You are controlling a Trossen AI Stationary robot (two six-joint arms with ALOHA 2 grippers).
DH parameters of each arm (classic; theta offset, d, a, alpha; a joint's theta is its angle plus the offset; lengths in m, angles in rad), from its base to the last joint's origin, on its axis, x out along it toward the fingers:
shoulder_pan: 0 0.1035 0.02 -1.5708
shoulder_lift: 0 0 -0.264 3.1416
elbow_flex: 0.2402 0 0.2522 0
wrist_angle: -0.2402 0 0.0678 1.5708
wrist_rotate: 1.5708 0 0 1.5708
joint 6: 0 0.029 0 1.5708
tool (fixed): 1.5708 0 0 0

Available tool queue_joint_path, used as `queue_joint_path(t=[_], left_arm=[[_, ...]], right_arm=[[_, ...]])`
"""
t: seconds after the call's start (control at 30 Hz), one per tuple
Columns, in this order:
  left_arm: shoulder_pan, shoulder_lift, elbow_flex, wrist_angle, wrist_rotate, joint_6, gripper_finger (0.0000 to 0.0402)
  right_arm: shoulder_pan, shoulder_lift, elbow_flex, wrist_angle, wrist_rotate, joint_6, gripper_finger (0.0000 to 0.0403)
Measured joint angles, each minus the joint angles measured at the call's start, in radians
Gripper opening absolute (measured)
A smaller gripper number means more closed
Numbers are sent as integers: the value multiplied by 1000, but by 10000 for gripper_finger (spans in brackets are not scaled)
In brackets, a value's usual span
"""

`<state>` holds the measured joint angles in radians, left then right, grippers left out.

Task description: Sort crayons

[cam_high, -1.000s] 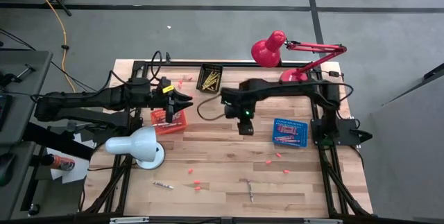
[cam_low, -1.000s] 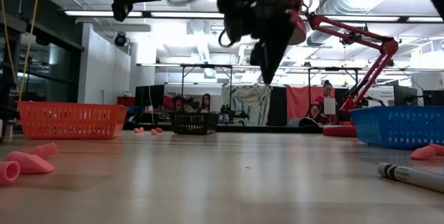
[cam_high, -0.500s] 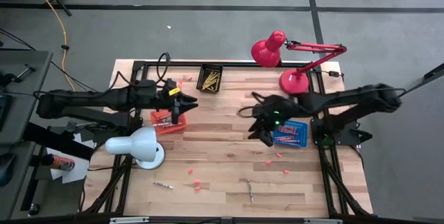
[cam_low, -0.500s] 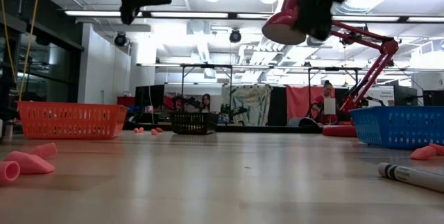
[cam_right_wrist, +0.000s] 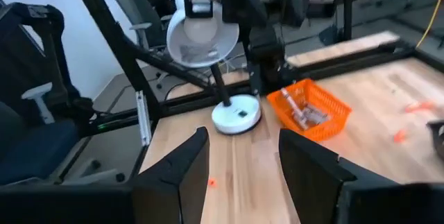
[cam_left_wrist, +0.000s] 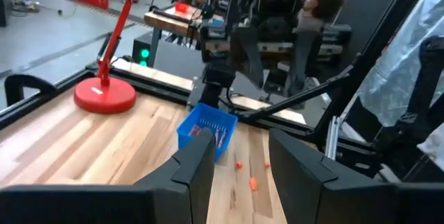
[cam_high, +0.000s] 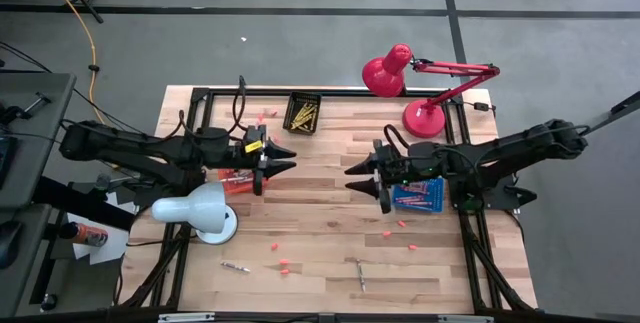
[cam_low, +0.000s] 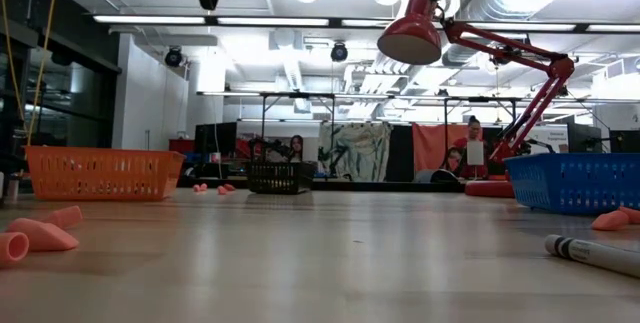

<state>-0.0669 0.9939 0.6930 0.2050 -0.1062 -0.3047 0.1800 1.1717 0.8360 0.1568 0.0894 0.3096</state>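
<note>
Crayons lie sorted in three baskets: yellow ones in the black basket (cam_high: 303, 113), reddish ones in the blue basket (cam_high: 420, 193) and others in the orange basket (cam_right_wrist: 309, 109). Two loose crayons (cam_high: 235, 266) (cam_high: 360, 275) lie flat near the table's front edge; the low view shows one crayon (cam_low: 595, 255) on the boards. My left gripper (cam_high: 288, 160) and my right gripper (cam_high: 350, 174) hover level above the table's middle, pointing at each other. Both are open with nothing between their fingers (cam_left_wrist: 243, 168) (cam_right_wrist: 243, 168).
A white lamp (cam_high: 200, 210) stands at the near left and a red lamp (cam_high: 425, 118) at the far right. Small pink crumbs (cam_high: 280, 263) are scattered over the near half of the table. Black frame rails run along the table's sides.
My right gripper has drawn back from the table's middle toward the right edge, risen, and tipped from pointing down to level, facing left. My left gripper has gone a little toward the table's right and near edge, over the orange basket. Both stay open.
</note>
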Motion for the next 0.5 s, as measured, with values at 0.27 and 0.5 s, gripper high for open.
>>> queue_joint_path(t=[0.27, 0.5], left_arm=[[-7, 2, 0, -5, -22, 21, 124], [-7, 2, 0, -5, -22, 21, 124]], right_arm=[[-25, 0, 1, 43, 15, 21, 167], [-35, 0, 1, 45, 35, 305, 167]])
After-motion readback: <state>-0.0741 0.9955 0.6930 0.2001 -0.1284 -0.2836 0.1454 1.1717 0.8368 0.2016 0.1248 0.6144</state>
